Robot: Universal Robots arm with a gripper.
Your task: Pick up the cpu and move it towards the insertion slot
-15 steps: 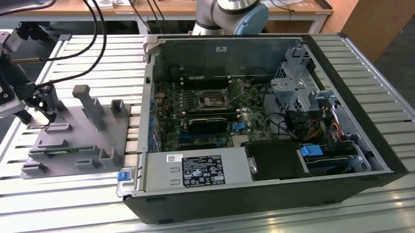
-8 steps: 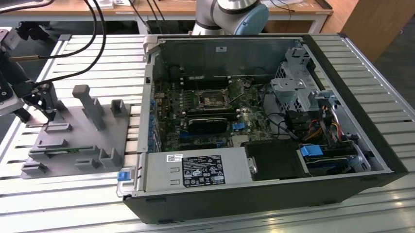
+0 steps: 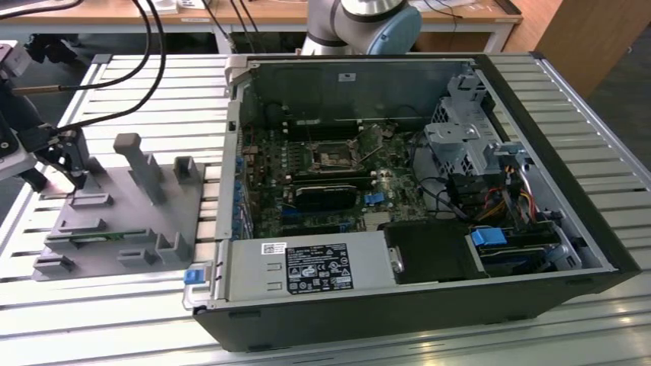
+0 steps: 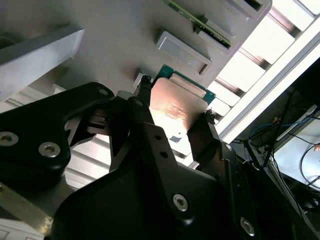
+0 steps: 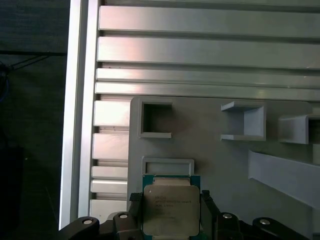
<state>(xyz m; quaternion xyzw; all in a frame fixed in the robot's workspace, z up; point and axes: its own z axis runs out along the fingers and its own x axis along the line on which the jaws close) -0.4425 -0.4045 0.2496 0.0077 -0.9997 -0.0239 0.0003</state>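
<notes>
pincer [image 5: 170,196]: being closed on the cpu [image 5: 170,212] at its two sides.
cpu: being held just over the grey holder [image 5: 215,160].
insertion slot [image 3: 334,158]: lying far from the grey holder, inside the case [image 3: 356,76].

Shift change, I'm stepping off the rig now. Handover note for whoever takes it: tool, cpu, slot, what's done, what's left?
Tool: shut on the cpu, with a finger against each of two opposite edges in both wrist views.
Cpu: between the fingers, over the grey fixture plate at the exterior view's left, outside the open computer case.
Insertion slot: on the board inside the case, with nothing in it, well apart from the tool.
Done: grasp made. Cannot tell whether the cpu is off the plate.
Left: the cpu is not yet near the slot.
</notes>
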